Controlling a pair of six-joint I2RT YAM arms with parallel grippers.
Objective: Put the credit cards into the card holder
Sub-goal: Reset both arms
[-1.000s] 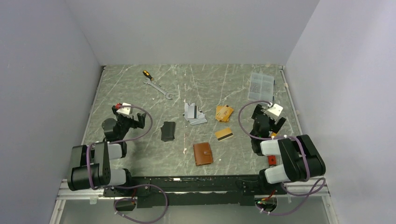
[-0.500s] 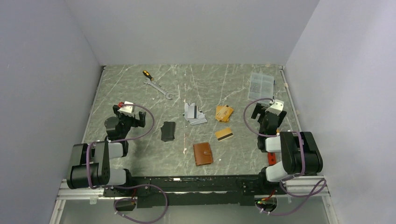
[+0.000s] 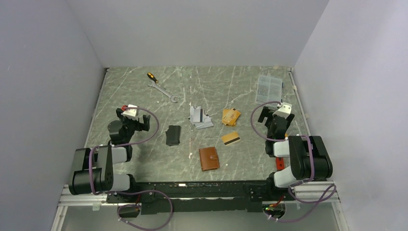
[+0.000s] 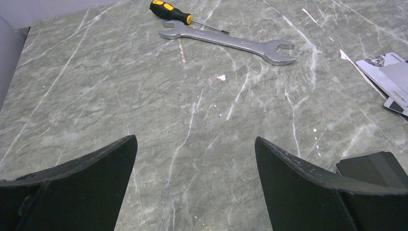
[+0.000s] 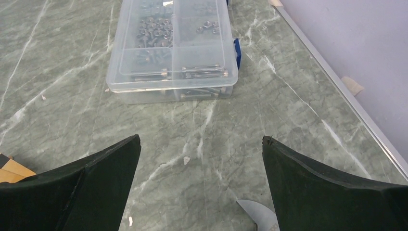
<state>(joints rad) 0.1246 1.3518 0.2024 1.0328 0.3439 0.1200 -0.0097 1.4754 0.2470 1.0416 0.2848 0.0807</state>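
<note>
Credit cards [image 3: 199, 118] loose on the worktop [image 3: 144, 96] — card holder [image 3: 209, 158] shut
Left fingers [image 4: 86, 183] and right fingers [image 5: 327, 192] spread wide, empty — card print too small to read.

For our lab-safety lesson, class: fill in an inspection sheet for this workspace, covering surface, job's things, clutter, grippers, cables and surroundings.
Surface: scratched grey-green marbled table.
Job's things: brown card holder closed near the front; silver-grey cards and gold cards piled mid-table; one striped gold card lying apart; a stack of black cards.
Clutter: wrench, screwdriver, clear parts box.
Grippers: left gripper and right gripper, fingers open, holding nothing.
Cables: purple cables looping at both wrists.
Surroundings: plain pale walls on three sides.
</note>
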